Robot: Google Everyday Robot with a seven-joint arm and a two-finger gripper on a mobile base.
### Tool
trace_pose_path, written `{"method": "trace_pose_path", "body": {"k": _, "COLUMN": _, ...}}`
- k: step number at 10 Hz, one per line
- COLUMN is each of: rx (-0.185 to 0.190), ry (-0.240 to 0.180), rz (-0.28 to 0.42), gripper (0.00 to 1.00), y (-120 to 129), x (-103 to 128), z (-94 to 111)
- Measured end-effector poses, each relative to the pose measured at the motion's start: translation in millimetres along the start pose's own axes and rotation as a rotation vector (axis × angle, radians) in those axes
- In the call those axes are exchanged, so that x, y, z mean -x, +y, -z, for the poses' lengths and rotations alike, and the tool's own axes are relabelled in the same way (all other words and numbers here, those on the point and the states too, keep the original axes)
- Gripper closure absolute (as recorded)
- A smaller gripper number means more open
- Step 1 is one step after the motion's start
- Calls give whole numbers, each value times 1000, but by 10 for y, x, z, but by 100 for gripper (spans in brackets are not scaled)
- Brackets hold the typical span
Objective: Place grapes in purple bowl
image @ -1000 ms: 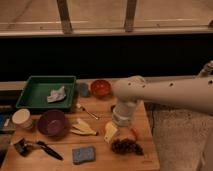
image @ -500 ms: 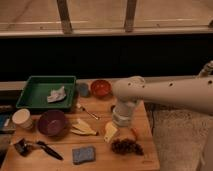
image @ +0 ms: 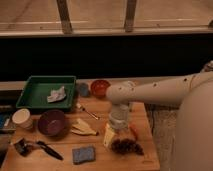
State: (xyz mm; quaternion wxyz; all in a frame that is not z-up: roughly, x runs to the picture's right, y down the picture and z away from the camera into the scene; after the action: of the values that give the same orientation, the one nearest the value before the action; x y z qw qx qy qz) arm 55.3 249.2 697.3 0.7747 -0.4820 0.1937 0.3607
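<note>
The grapes point(image: 126, 146), a dark lumpy bunch, lie on the wooden table point(image: 60, 162) near its front right edge. The purple bowl point(image: 51, 123) stands at the left of the table, well apart from the grapes, and looks empty. My gripper point(image: 119, 134) hangs from the white arm and points down, just above and slightly left of the grapes. The arm reaches in from the right.
A green tray point(image: 35, 102) with a crumpled white cloth point(image: 56, 94) is at back left. An orange bowl point(image: 100, 87), a cream cup point(image: 22, 118), a blue sponge point(image: 83, 154), a yellow peel point(image: 82, 128), a black brush point(image: 40, 148) and a spoon point(image: 88, 112) lie around.
</note>
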Motion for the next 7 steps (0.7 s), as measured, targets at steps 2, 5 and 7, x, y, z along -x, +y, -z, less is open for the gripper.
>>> {"method": "trace_pose_path", "body": {"k": 2, "rx": 19, "ry": 22, "rz": 1, "gripper": 21, "y": -87, "x": -35, "z": -137}}
{"method": "trace_pose_path", "body": {"k": 5, "rx": 71, "ry": 28, "rz": -7, "gripper": 21, "y": -265, "x": -60, "z": -445}}
{"method": "trace_pose_path", "body": {"k": 7, "rx": 92, "ry": 50, "rz": -26, "gripper": 21, "y": -380, "x": -51, "z": -659}}
